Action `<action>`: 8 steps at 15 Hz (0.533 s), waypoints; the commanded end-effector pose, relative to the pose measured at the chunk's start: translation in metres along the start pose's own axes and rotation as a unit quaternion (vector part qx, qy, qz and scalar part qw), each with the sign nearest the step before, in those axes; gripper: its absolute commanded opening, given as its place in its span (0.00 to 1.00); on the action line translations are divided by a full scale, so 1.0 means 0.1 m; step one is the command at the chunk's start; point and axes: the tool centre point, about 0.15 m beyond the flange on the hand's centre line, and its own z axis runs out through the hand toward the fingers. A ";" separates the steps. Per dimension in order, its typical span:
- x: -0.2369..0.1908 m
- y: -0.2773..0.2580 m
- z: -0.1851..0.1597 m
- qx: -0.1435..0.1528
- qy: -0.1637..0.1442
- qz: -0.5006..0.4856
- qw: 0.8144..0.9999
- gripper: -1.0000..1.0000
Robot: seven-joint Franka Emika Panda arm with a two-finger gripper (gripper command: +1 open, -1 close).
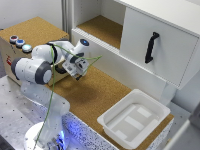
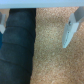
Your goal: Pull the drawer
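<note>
The drawer (image 1: 117, 64) is in the cork-topped box at the exterior view's left, with a black handle on its front. It looks flush with the box. My gripper (image 1: 80, 71) hovers over the cork floor apart from the drawer. In the wrist view the gripper (image 2: 34, 34) is open and empty, with one finger (image 2: 69, 31) over cork and the other at the frame edge. A pale strip (image 2: 45, 4) across one edge may be the white cabinet's front.
A large white door with a black vertical handle (image 1: 151, 47) is on the white cabinet. A white plastic tub (image 1: 134, 118) stands on the cork floor. A cork-topped box with coloured buttons (image 1: 20, 42) is behind the arm. A dark object (image 2: 17, 47) lies under the gripper.
</note>
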 end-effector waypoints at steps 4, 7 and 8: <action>0.22 -0.29 -0.41 -0.118 0.012 0.004 0.993 1.00; 0.17 -0.32 -0.67 -0.134 0.037 0.009 0.990 1.00; 0.14 -0.34 -0.78 -0.142 0.048 0.012 0.989 1.00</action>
